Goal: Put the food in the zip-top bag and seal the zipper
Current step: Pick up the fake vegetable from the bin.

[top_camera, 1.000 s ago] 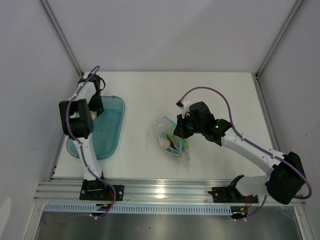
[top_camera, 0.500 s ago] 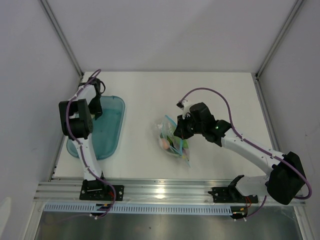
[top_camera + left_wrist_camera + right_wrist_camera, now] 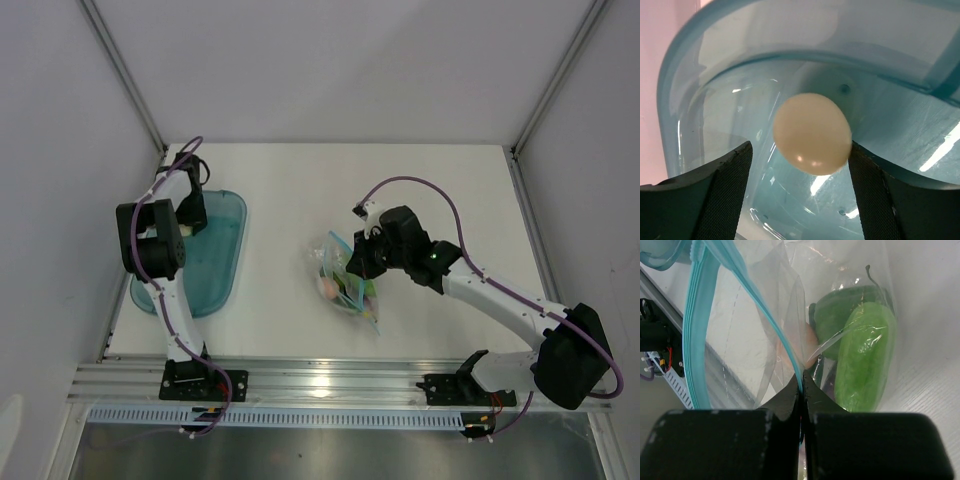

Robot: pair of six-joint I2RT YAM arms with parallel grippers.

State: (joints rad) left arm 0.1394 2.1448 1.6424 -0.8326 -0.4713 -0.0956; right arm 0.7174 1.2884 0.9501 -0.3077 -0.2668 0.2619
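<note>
Zip-top bag (image 3: 765, 335) half-hides food (image 3: 865, 355); right claw (image 3: 801, 385) pinches its zipper (image 3: 694, 340); left claw (image 3: 800, 150) gapes.

I see a pale cream egg (image 3: 811, 133) against the translucent blue tray (image 3: 900, 125). The zip-top bag (image 3: 765, 315) is clear, its zipper (image 3: 692, 340) teal, with bright and dark green food (image 3: 865, 355) inside.

Bright even light, white glare streaks on blue tray (image 3: 910, 125)

crinkly clear plastic zip-top bag (image 3: 765, 315), glossy translucent blue tray (image 3: 715, 60).
</note>
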